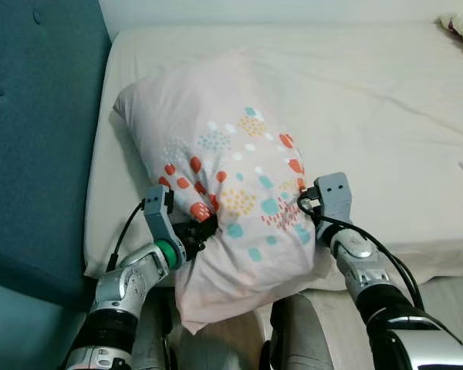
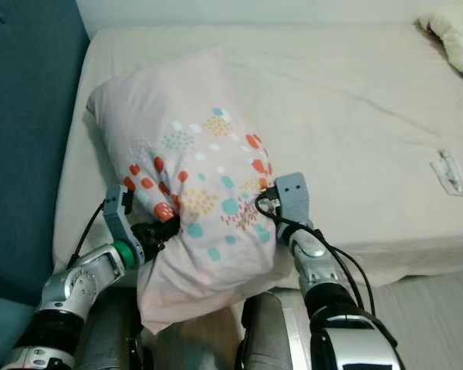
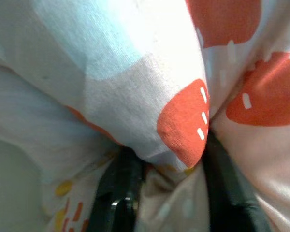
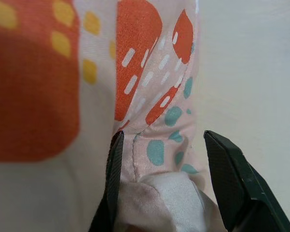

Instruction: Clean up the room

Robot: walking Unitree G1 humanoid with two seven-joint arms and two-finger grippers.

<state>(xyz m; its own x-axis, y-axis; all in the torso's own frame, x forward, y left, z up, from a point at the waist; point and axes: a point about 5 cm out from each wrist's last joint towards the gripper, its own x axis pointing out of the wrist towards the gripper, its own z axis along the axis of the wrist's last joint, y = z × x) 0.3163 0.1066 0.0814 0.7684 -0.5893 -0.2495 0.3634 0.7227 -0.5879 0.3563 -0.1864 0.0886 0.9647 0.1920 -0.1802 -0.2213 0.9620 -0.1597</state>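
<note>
A pale pink pillow (image 1: 224, 177) with red, teal and yellow dots lies on the cream bed (image 1: 370, 92), its near end hanging over the front edge. My left gripper (image 1: 204, 230) is shut on the pillow's left side; in the left wrist view the cloth (image 3: 111, 72) bunches tightly between the black fingers (image 3: 118, 193). My right gripper (image 1: 305, 202) is at the pillow's right edge. In the right wrist view the seam (image 4: 150, 96) sits between the fingers (image 4: 232, 179); one touches the cloth and the other stands apart from it, so this gripper is open.
A teal padded headboard (image 1: 38, 116) runs along the left of the bed. A small white object (image 2: 450, 171) lies on the sheet at the right. A patterned blanket (image 2: 451, 31) sits at the far right corner. Wooden floor (image 2: 424, 308) shows at the lower right.
</note>
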